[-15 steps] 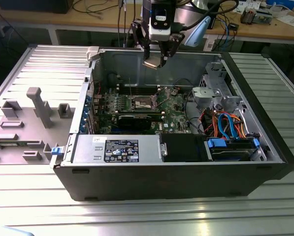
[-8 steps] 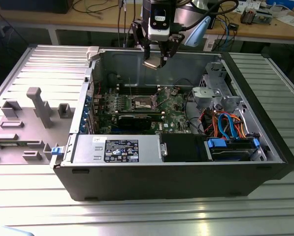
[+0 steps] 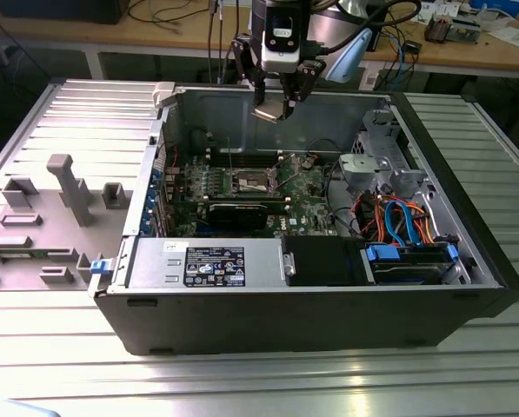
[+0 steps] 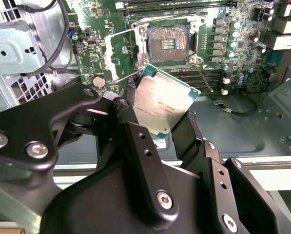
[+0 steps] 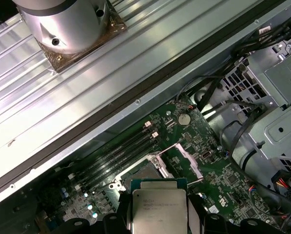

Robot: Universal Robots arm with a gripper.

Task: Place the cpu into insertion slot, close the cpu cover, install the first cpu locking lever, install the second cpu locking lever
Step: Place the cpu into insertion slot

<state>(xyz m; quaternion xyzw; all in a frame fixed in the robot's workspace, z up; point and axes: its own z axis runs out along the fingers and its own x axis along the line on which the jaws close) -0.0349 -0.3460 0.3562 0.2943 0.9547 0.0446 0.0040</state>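
With fingers (image 4: 186, 134) clamped on the cpu (image 4: 162, 102), keep it level, square it over the insertion slot (image 3: 253, 181), six o'clock in the exterior view, and lower gently.

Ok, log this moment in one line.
gripper: shut on cpu | cpu: aloft, not in slot | cover: open

In the exterior view, the case (image 3: 329, 321) lies open on the table (image 3: 242, 382). Inside, the slot (image 3: 252, 181) sits mid-board, the power supply (image 3: 209, 263) along the near wall, and the drive cage (image 3: 376, 165) toward the exterior view's right. The cpu (image 4: 162, 105), clamped in the gripper (image 3: 274, 106), hangs above the board (image 3: 311, 187), apart from the slot.
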